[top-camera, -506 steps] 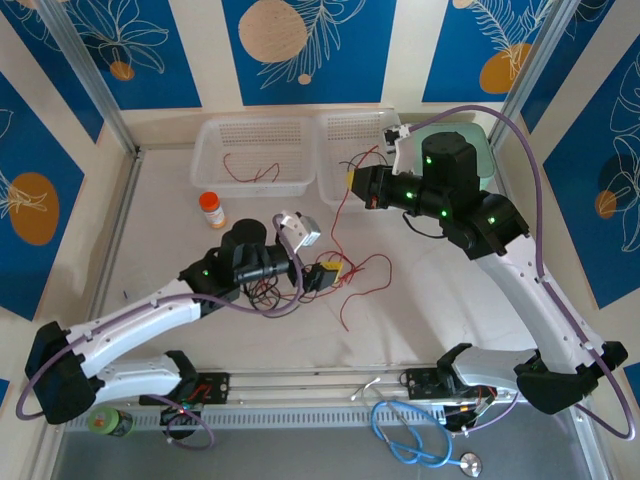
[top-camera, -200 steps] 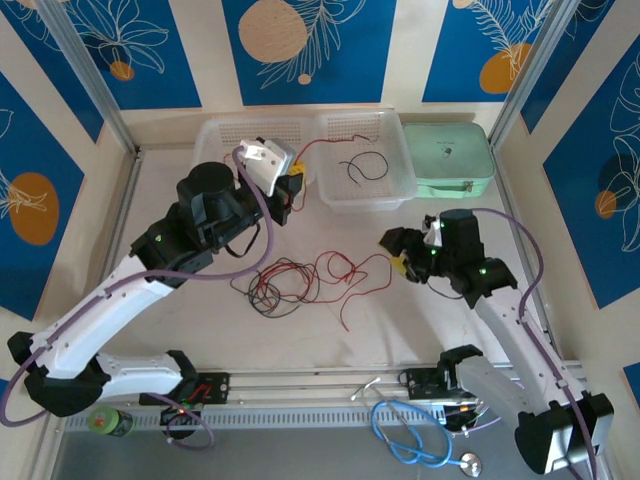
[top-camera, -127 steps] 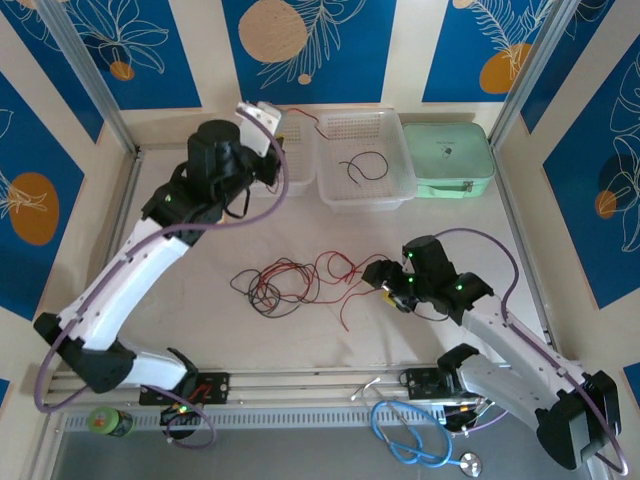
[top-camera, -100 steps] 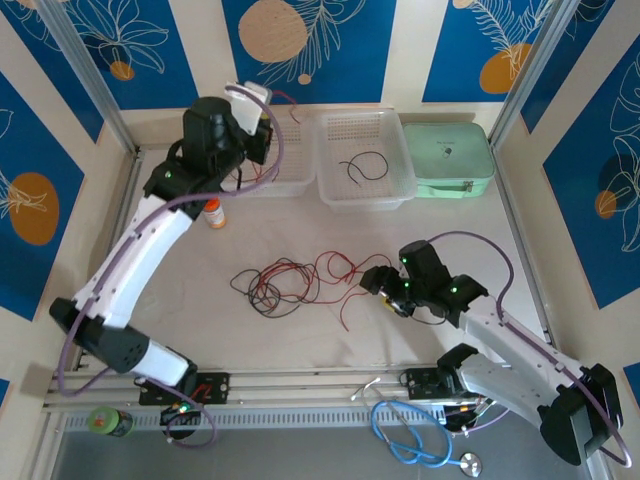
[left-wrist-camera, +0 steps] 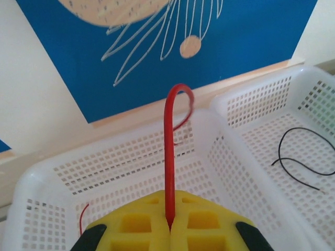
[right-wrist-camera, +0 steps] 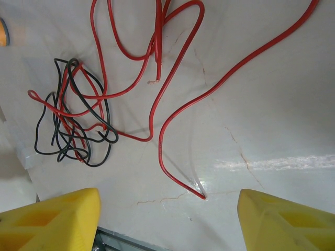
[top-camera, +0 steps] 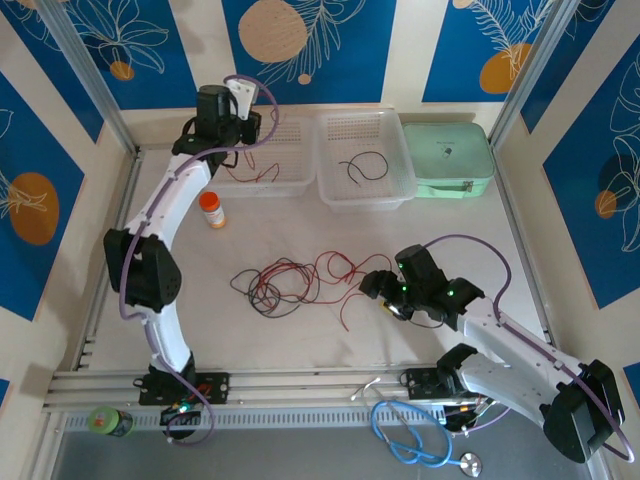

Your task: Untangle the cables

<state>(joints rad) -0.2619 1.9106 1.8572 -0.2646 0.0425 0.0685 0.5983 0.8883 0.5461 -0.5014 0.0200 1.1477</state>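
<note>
Sorting cables into the far baskets, main knot not yet cleared

Left gripper [left-wrist-camera: 170, 229]: clamped on a thin red cable [left-wrist-camera: 169, 157]. The yellow pads meet around it, and it stands straight up from them and hooks over at the tip. The gripper hangs over the left basket [left-wrist-camera: 47, 172], which sits at the table's [top-camera: 450, 240] far edge toward the far left corner.

Right gripper [right-wrist-camera: 167, 219]: fingers partly open, nothing between them. It is low over the table, right of centre. A free red end lies on the surface between the two fingers, apart from both.

Progress, my read: partly done.
- Done: one black cable [top-camera: 360, 165] lies alone in the right basket [top-camera: 365, 198], just beside the left one on the far edge.
- Done: a loose red strand [top-camera: 262, 176] lies in the left basket.
- In hand: the held red cable looks ready to drop into the left basket.
- Left: the tangle [top-camera: 275, 285] mid-table, and a long red cable [right-wrist-camera: 172, 104] that trails from it toward the right gripper and ends at that free tip.

How the cables look: all very thin, limp and glossy, red or black.
- The tangle is a small flat nest of black loops with red threaded through, several crossings. I can't count the strands.
- The long red cable makes wide open curves with a bare cut end and seems only lightly caught. It is probably the next easy pull.

Also present: an orange bottle [top-camera: 211, 209] near the left edge and a green case [top-camera: 448, 158] at the far right corner.
</note>
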